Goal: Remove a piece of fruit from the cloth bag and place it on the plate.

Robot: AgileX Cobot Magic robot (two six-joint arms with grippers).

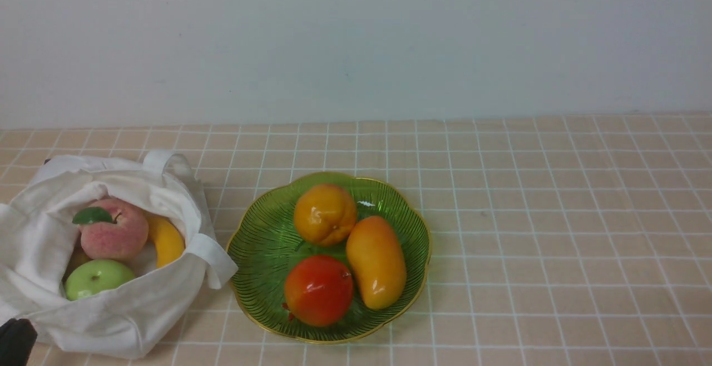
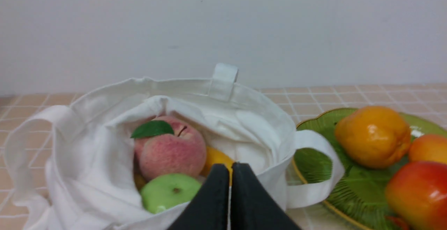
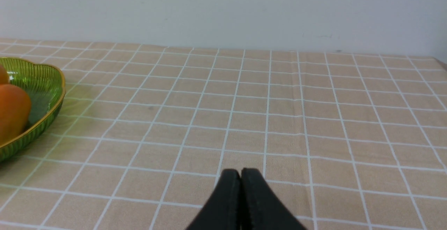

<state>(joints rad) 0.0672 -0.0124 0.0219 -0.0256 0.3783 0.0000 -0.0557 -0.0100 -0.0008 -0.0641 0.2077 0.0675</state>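
The yellow-orange pear-like fruit [image 1: 325, 214] lies on the green gold-rimmed plate [image 1: 261, 243], at its far side; it also shows in the left wrist view [image 2: 373, 137]. The white cloth bag [image 1: 139, 305] lies open at the table's left, beside the plate. My left gripper [image 2: 230, 165] is shut and empty, just in front of the bag's near rim [image 2: 87, 146]; only its black tip [image 1: 16, 341] shows in the front view. My right gripper [image 3: 240, 170] is shut and empty, low over bare tablecloth right of the plate [image 3: 42, 83].
On the plate also lie an elongated orange mango [image 1: 376, 262] and a round red-orange fruit [image 1: 319, 290]. In the bag lie a pink peach with a leaf [image 1: 114, 230], a green apple [image 1: 95, 278] and a yellow fruit [image 1: 166, 239]. A wall stands behind the table.
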